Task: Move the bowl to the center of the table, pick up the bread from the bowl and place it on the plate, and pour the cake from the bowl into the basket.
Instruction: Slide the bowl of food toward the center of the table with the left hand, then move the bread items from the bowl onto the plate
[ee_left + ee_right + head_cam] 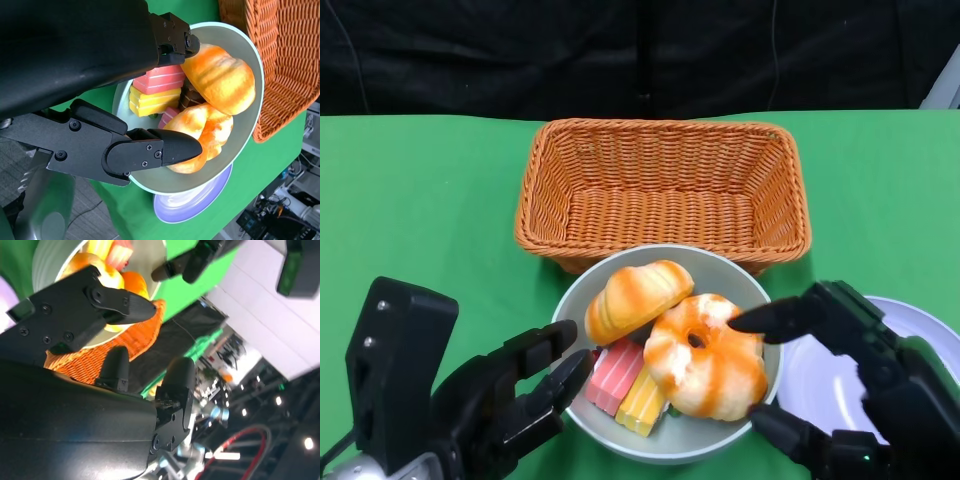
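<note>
Green surface (420, 190), empty orange wicker basket (663, 190) at the far side, grey bowl (582, 290) just before it holding bread (705, 358) and cake (618, 374), lavender plate (820, 385) at its right, left hand (510, 395) and right hand (840, 380) spread wide, flanking the bowl, holding nothing, no legible writing

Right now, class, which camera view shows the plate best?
The head view: the plate lies flat on the green table right of the bowl, though the right robot hand covers part. The left wrist view shows only its rim under the bowl; the right wrist view only a pale edge sliver.
</note>
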Robot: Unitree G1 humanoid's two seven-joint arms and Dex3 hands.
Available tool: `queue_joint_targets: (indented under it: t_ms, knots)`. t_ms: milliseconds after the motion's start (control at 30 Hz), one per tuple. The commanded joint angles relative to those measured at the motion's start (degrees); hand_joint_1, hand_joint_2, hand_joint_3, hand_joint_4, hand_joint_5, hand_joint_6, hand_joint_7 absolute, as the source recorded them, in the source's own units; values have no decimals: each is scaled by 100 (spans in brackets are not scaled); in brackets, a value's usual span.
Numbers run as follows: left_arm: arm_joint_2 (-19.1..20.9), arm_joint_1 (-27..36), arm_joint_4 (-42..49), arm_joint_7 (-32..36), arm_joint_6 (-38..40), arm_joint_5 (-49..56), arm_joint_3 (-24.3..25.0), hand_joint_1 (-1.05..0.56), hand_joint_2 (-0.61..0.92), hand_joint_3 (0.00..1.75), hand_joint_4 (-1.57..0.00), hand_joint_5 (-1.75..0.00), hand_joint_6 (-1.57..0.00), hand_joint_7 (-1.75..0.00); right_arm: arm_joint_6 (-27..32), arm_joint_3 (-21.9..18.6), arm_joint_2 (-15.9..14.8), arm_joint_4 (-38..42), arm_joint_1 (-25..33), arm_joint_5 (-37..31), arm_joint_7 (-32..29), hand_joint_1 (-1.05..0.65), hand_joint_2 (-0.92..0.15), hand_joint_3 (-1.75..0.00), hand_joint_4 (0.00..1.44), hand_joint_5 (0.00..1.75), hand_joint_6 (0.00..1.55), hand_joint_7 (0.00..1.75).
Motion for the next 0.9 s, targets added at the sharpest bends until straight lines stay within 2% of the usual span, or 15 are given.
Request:
queue_joint_targets:
  t_ms: [33,67,133,233,533,567,633,900]
  knots:
    - [24,28,4,-53,-34,-2,-110,-68,92,45,0,0,-3,-1,338,61,-162,-240,-248,-189,299,-45,-78,-27,0,130,0,96]
    - [26,9,-6,-47,-10,-7,-142,-68,92,45,-1,0,-4,-1,527,76,-184,-279,-368,-264,418,-49,-80,-20,0,114,0,88]
    - [44,-7,-43,-46,13,-8,-201,-68,92,44,-1,-1,-5,-2,834,139,-189,-300,-595,-402,606,-51,-83,-14,0,101,0,82]
    - [43,6,-127,0,70,-8,-265,-67,92,44,-2,-1,-6,-2,1081,268,-153,-232,-820,-594,691,-51,-85,-10,0,92,0,78]
    - [136,44,-172,-14,-78,147,-626,-64,92,47,-3,-2,-7,-2,1194,670,12,516,-1500,-1190,279,-49,-89,-3,0,84,4,69]
    - [157,64,-175,-42,-126,167,-662,-64,92,48,-4,-3,-7,-2,1154,722,30,694,-1634,-1282,183,-48,-90,-2,0,82,11,55]
    - [201,120,-204,-112,-224,202,-732,-64,92,50,-4,-3,-7,-2,1000,814,18,1103,-1893,-1478,-87,-49,-91,0,0,83,17,44]
    - [356,239,-305,-53,-541,573,-1115,-58,92,51,-8,-5,-7,-1,752,1005,-81,2310,-2564,-1868,-658,-49,-92,-2,0,85,17,40]
